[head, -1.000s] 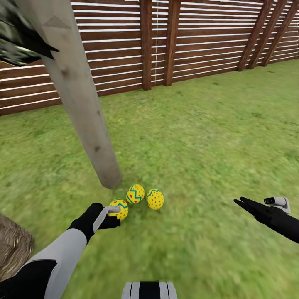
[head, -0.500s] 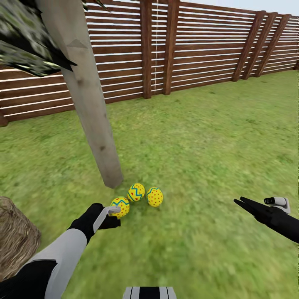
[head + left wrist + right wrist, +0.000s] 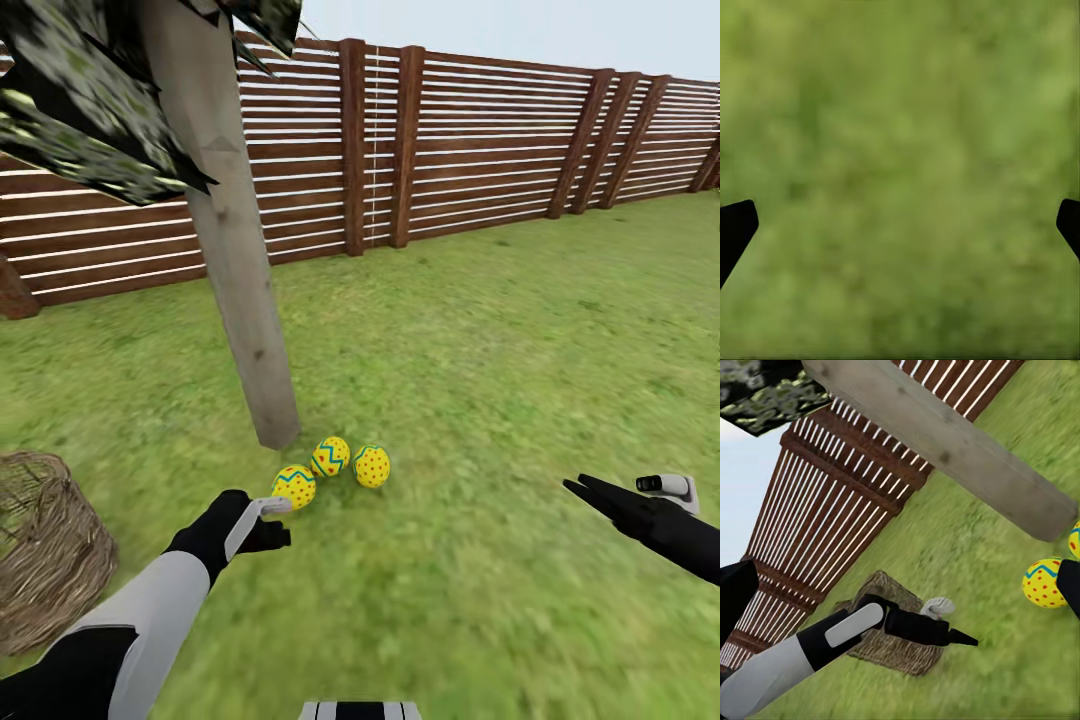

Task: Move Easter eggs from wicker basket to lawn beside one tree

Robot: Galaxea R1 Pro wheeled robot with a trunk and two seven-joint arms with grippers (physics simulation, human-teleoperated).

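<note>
Mottled green lawn (image 3: 520,340) spans the frame, backed along the top by a brown horizontal-slat fence (image 3: 480,140). Tree (image 3: 245,300): straight pale grey-brown trunk, tilted in view, base left of centre, blocky speckled foliage upper left. Woven wicker basket (image 3: 45,545) at the left edge, round, tapering, standing upright. Three yellow eggs (image 3: 334,456) in a tight row just right of the trunk base, on grass, long axes roughly upright; red dots and blue zigzags visible. Left end effector (image 3: 268,520) lower left, just short of the nearest egg, fingers (image 3: 735,229) spread wide, empty. Right end effector (image 3: 585,490) lower right, well apart from the eggs; open or closed, can't tell.
</note>
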